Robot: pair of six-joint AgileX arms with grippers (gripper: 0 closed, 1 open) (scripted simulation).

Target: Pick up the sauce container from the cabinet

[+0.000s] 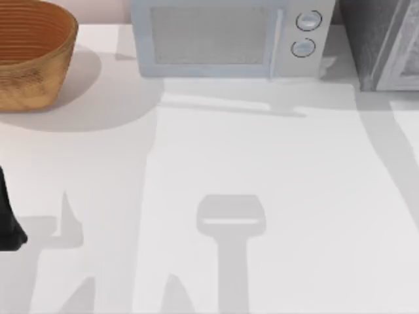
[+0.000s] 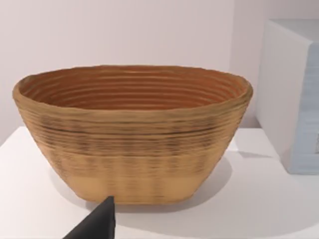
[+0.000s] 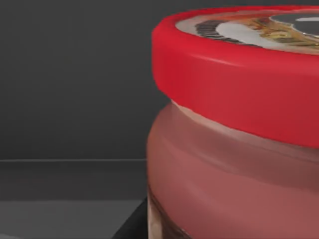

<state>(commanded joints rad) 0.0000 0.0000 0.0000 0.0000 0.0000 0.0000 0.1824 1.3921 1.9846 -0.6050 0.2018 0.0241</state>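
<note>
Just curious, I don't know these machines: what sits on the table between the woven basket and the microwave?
Nothing. In the top view, bare white table separates the basket from the microwave.

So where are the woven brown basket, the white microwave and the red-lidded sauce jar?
Woven brown basket [image 1: 29, 55], top view, its rim.
White microwave [image 1: 216, 36], top view, its door.
Red-lidded sauce jar [image 3: 239, 84], right wrist view, the lid's side.
</note>
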